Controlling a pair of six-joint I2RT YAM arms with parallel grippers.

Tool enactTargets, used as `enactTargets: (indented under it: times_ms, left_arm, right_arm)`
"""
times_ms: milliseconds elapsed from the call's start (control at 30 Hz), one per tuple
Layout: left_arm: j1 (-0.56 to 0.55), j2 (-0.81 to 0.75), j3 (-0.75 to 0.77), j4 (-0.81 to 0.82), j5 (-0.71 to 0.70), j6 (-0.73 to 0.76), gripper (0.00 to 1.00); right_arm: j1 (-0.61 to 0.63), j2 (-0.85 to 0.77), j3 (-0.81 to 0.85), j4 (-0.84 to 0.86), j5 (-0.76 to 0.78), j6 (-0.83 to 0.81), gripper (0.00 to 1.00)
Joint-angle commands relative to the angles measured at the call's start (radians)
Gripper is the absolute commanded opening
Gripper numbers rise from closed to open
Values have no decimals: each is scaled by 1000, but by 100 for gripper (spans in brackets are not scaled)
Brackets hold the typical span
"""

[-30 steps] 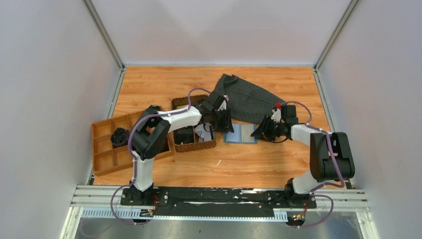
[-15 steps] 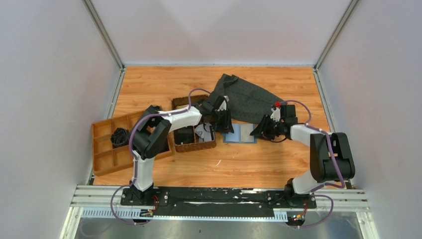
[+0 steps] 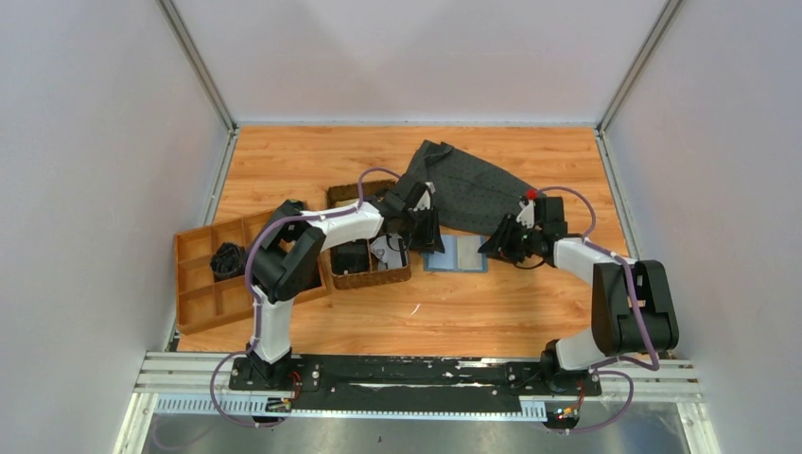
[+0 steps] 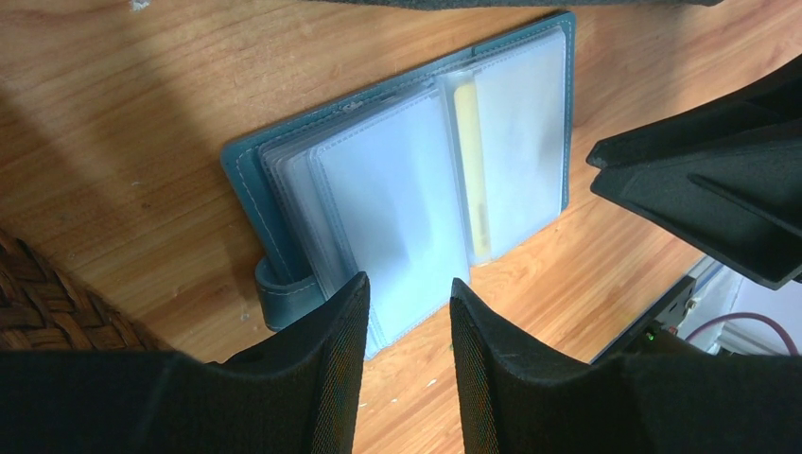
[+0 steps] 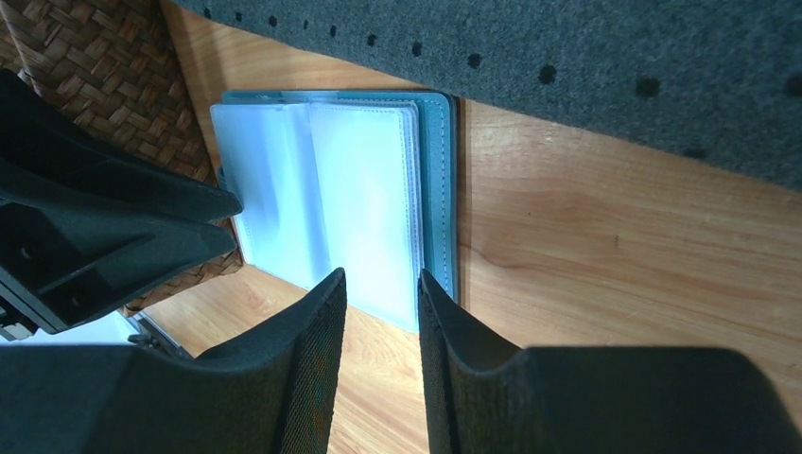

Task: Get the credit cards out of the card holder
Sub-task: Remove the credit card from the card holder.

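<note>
The blue-teal card holder [image 3: 456, 253] lies open on the wooden table, its milky clear sleeves facing up [image 4: 416, 180] [image 5: 331, 199]. One pale yellow credit card [image 4: 470, 170] shows edge-on in a sleeve near the spine. Other cards cannot be made out through the sleeves. My left gripper [image 3: 424, 241] [image 4: 407, 288] hovers open over the holder's left end, beside its strap tab, with nothing between its fingers. At the holder's right end my right gripper [image 3: 498, 248] [image 5: 381, 279] is open and empty over the sleeve edge. Each gripper shows in the other's wrist view.
A dark grey dotted cloth [image 3: 473, 189] [image 5: 567, 66] lies just behind the holder. A brown woven basket [image 3: 369, 270] [image 5: 104, 57] with dark items sits to its left under the left arm. A divided wooden tray [image 3: 203, 284] stands at the far left.
The right gripper has edged slightly away from the near edge and to the right. The left arm and the holder have not moved.
</note>
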Motion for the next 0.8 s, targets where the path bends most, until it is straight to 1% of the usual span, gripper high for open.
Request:
enactTargets:
  times_ms: [0,367,767]
  left_arm:
    - [-2,42,-10,-7,18,15,40]
    - [-2,44,-10,-5,20,14,40]
    - [-2,43,-21,6,24,13,40]
  right_arm:
    - [27,35,9,-7,-20,-3,36]
    - [77,80,25,14,-34,5,36]
    - [109,25,30,17,-31,23,35]
